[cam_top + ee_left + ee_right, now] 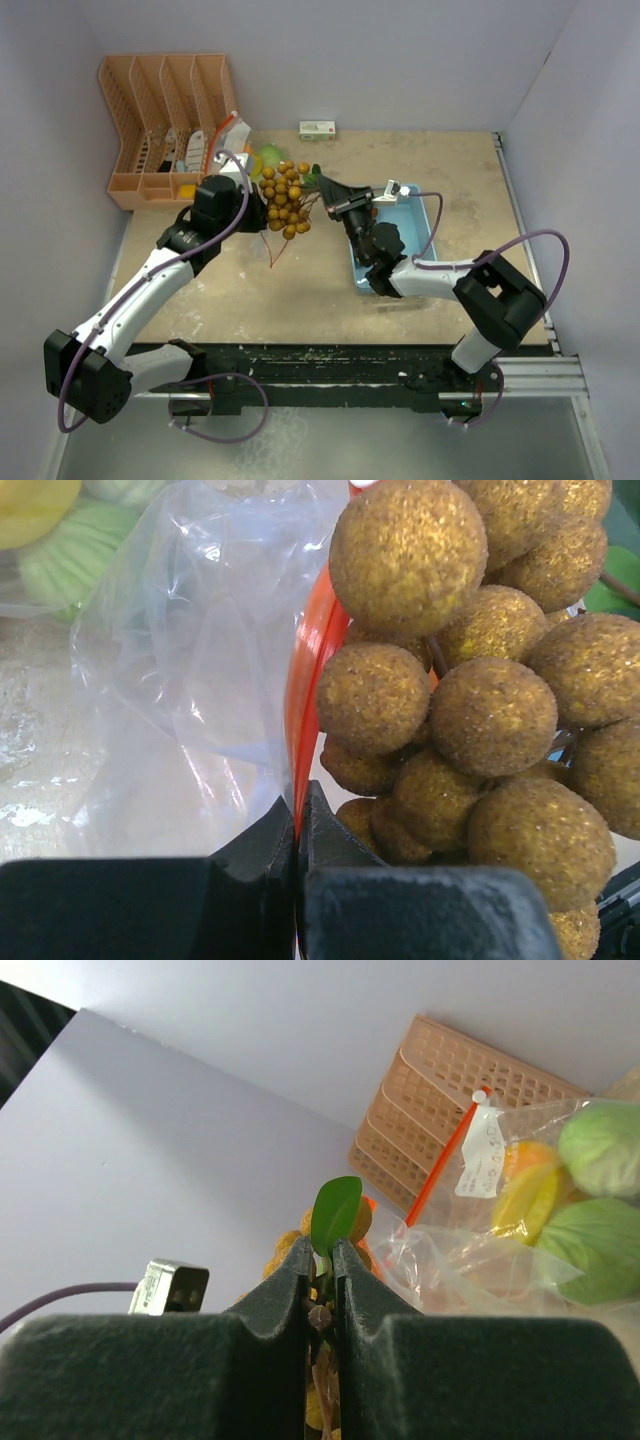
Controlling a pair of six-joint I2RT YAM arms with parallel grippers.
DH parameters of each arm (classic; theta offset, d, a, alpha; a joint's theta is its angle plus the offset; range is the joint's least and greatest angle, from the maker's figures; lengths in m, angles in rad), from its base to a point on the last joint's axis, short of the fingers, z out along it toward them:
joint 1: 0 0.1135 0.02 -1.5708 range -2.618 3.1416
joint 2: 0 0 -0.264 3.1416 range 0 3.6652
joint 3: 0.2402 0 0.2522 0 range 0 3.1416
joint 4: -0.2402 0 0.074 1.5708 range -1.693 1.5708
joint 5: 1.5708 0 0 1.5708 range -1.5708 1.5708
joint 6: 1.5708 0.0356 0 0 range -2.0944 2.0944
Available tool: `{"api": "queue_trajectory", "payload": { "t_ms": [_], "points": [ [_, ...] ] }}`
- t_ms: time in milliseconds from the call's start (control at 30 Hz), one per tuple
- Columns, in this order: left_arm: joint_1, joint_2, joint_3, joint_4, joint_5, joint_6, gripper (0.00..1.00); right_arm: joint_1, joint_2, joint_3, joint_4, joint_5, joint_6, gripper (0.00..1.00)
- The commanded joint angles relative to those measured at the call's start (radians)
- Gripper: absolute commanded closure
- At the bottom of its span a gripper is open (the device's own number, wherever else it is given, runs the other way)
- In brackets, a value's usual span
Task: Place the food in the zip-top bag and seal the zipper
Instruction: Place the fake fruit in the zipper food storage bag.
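Observation:
The bunch of small brown balls (285, 200) hangs above the table, right beside the clear zip-top bag (250, 158). My right gripper (322, 187) is shut on the bunch's stem, and a green leaf (335, 1210) sticks up between its fingertips (320, 1252). My left gripper (242, 172) is shut on the bag's orange zipper strip (312, 670), pinched at its jaw tips (298, 805). The bunch (470, 700) fills the right of the left wrist view, touching the strip. Inside the bag (190, 680) lie a green piece (595, 1230) and yellow and orange fruits (525, 1185).
A light blue tray (412, 222) lies under the right arm. An orange slotted rack (165, 120) stands at the back left, close behind the bag. A small white and green box (317, 128) sits by the back wall. The left arm's wrist camera shows left of the right jaws.

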Motion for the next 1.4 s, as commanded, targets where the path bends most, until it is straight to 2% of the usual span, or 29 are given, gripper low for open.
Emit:
{"api": "queue_trajectory", "payload": {
  "t_ms": [0, 233, 467, 800, 1067, 1367],
  "points": [
    [-0.002, -0.017, -0.003, 0.088, 0.039, -0.034, 1.0, 0.018, -0.008, 0.057, 0.06, 0.053, 0.002, 1.0],
    [-0.003, -0.006, -0.013, 0.097, 0.017, -0.034, 1.0, 0.023, -0.026, 0.129, -0.042, 0.094, 0.015, 1.0],
    [-0.002, 0.002, -0.016, 0.104, 0.035, -0.046, 1.0, 0.05, 0.037, 0.179, -0.107, 0.089, 0.022, 1.0],
    [-0.002, -0.053, 0.068, 0.038, 0.016, -0.031, 1.0, 0.103, -0.005, 0.094, -0.211, 0.176, -0.184, 1.0],
    [-0.003, -0.058, 0.089, 0.001, -0.054, 0.014, 1.0, 0.142, -0.099, 0.041, -0.303, 0.306, -0.418, 1.0],
    [-0.002, -0.039, 0.102, -0.004, -0.042, 0.031, 1.0, 0.206, -0.057, 0.146, -0.402, 0.474, -0.731, 1.0]
  ]
}}
